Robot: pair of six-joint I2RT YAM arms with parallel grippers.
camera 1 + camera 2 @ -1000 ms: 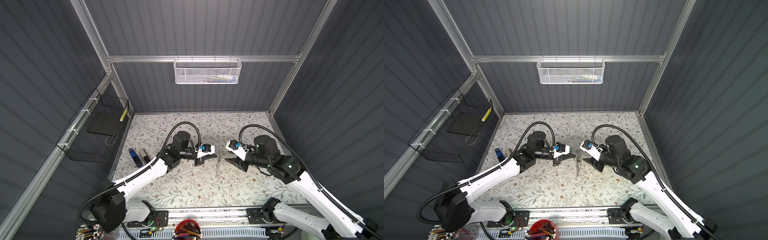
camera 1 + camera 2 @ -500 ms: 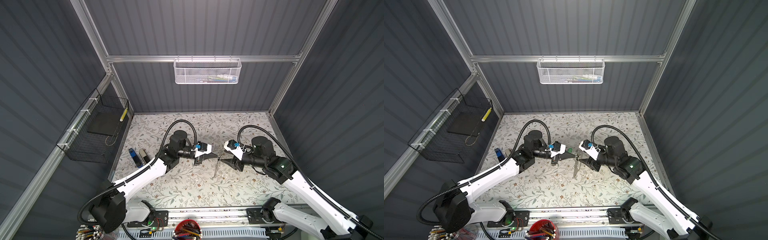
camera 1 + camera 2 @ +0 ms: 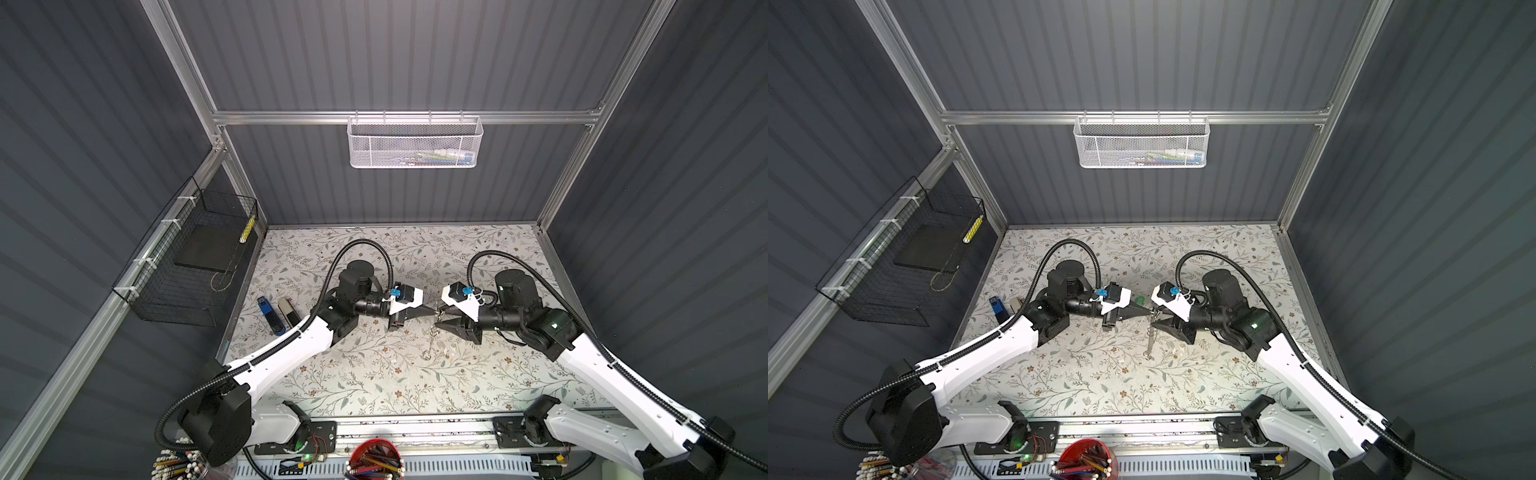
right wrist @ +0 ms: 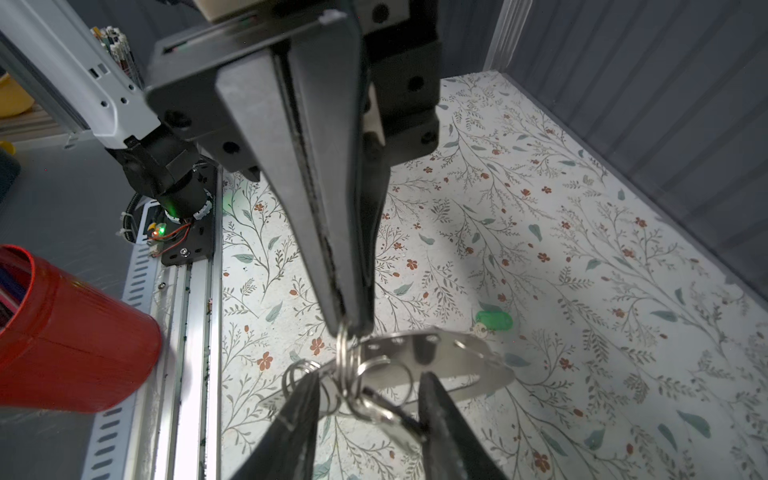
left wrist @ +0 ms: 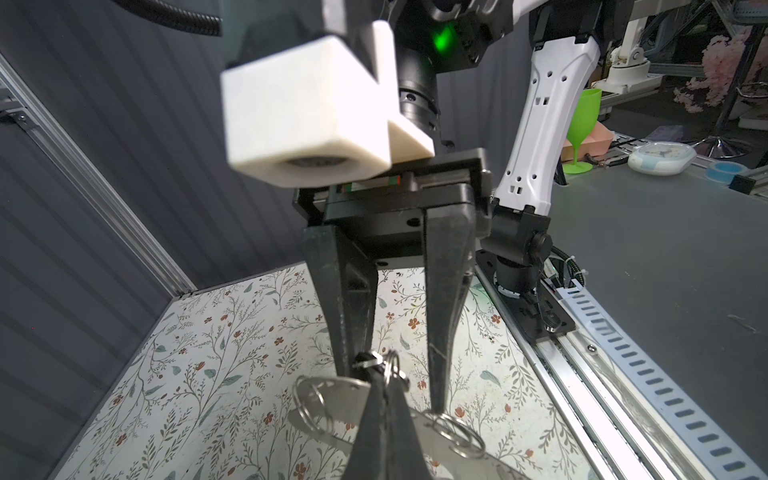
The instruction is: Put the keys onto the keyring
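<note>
The keyring [image 4: 440, 359], a flat silver plate with split rings, hangs in the air between both grippers; in both top views it shows edge-on [image 3: 430, 338] [image 3: 1149, 338]. My left gripper [image 5: 384, 395] [image 3: 432, 312] is shut on one of its split rings [image 4: 345, 345]. My right gripper [image 4: 369, 378] [image 3: 436, 319] faces it tip to tip, its jaws apart. A silver key with a dark rim [image 4: 384, 409] hangs on a ring between its fingers [image 4: 436, 407] and touches one of them. The green-tagged key [image 4: 494, 320] [image 3: 1139, 300] lies on the floral mat.
A blue stapler [image 3: 268, 316] and a grey stapler [image 3: 289, 311] lie at the mat's left edge. A red cup [image 3: 376, 457] of pencils stands beyond the front rail. A black wire basket [image 3: 187, 266] hangs on the left wall, a white mesh basket [image 3: 415, 141] on the back wall.
The two grippers have closed in on each other and now meet tip to tip at the keyring. The right gripper's jaws have narrowed. The left gripper has stayed shut.
</note>
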